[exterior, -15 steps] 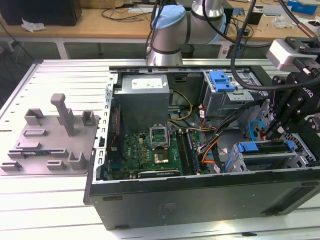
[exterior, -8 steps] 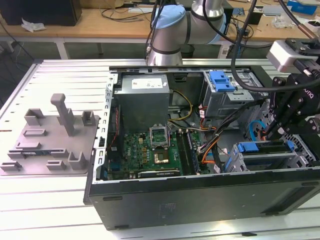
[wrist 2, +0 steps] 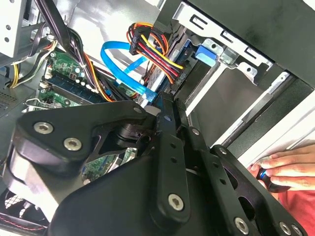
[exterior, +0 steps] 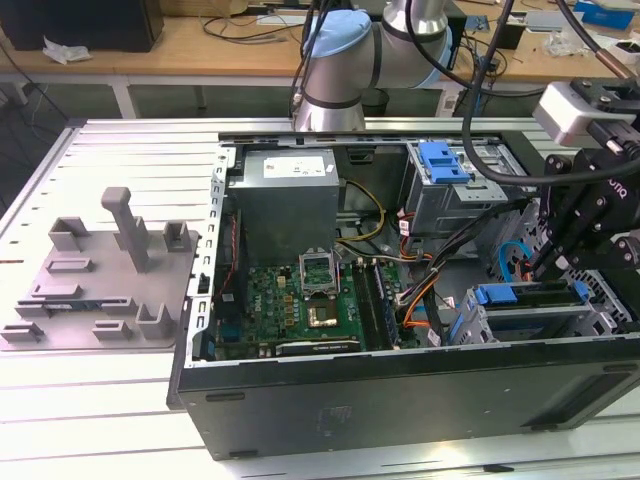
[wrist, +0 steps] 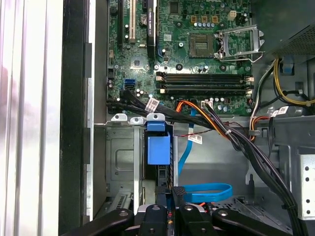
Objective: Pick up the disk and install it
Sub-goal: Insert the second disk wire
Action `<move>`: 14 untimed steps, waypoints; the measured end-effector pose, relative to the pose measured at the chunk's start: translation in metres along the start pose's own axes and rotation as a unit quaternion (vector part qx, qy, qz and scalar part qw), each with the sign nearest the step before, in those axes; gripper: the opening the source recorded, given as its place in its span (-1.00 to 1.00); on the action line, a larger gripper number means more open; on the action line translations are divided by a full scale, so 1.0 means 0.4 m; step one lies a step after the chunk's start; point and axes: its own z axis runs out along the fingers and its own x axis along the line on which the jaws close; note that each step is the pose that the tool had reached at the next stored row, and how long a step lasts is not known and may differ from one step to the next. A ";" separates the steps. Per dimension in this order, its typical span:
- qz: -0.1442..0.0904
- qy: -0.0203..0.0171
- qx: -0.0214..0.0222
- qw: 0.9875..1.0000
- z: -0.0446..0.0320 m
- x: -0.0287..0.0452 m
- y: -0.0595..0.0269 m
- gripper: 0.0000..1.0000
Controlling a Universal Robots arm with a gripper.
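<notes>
The disk sits edge-up in the drive cage at the front corner of the open computer case, on the exterior view's right. Its blue carrier frame shows along the top. In the first wrist view its blue carrier tab stands out beside the cage's white clips. The second wrist view shows the blue carrier inside the metal bay. My gripper hangs right over the disk's inner end. Its fingers are nearly shut, tips at the disk's edge, pinching it.
Bundled cables and a blue data cable lie beside the cage. The grey power-supply box and motherboard fill the case's left part. A blue bracket tops the rear cage. A person's hand rests outside the case.
</notes>
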 end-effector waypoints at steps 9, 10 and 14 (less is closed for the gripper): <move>0.000 0.000 0.000 1.000 0.008 0.001 -0.002 -0.68; 0.000 0.000 0.000 1.000 0.009 0.001 -0.002 -0.68; 0.000 0.000 0.000 1.000 0.011 0.001 -0.003 -0.68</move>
